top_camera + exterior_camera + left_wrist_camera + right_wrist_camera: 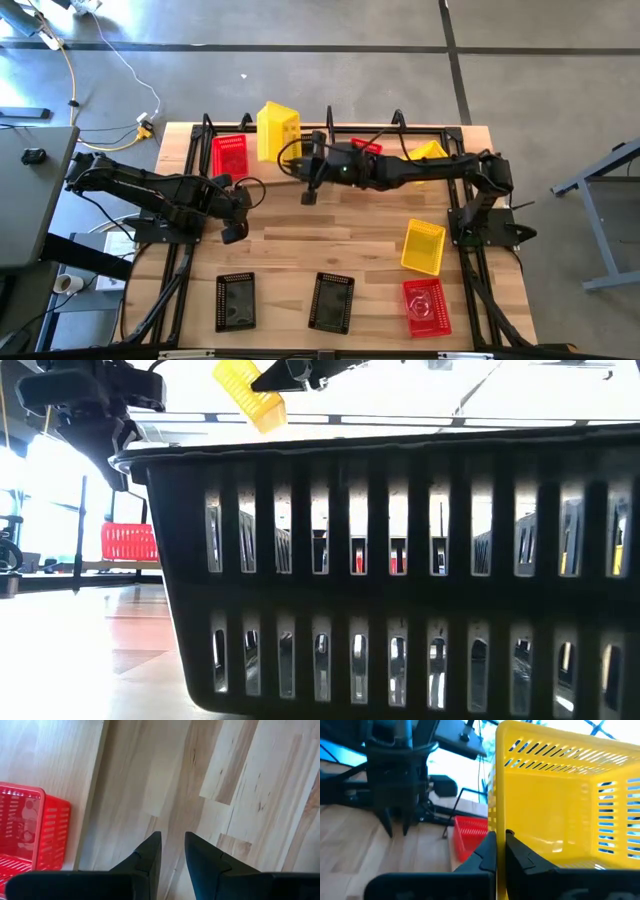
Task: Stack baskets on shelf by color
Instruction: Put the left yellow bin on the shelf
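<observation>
High view: right pincer (300, 152) clamped on yellow basket (277, 130), held tilted above shelf (330, 128) rear-left, beside red basket (230, 155) already there. Left pincer (232, 233) idle over surface (330, 240); two black baskets (236, 300) near front edge.

Low view: black basket wall filled frame.

Left wrist view: fingers (150, 855) nearly closed, grasping nothing.

Right wrist view: fingers (487, 850) pinched basket rim.

Advice: level basket before lowering; keep it off red one.
</observation>
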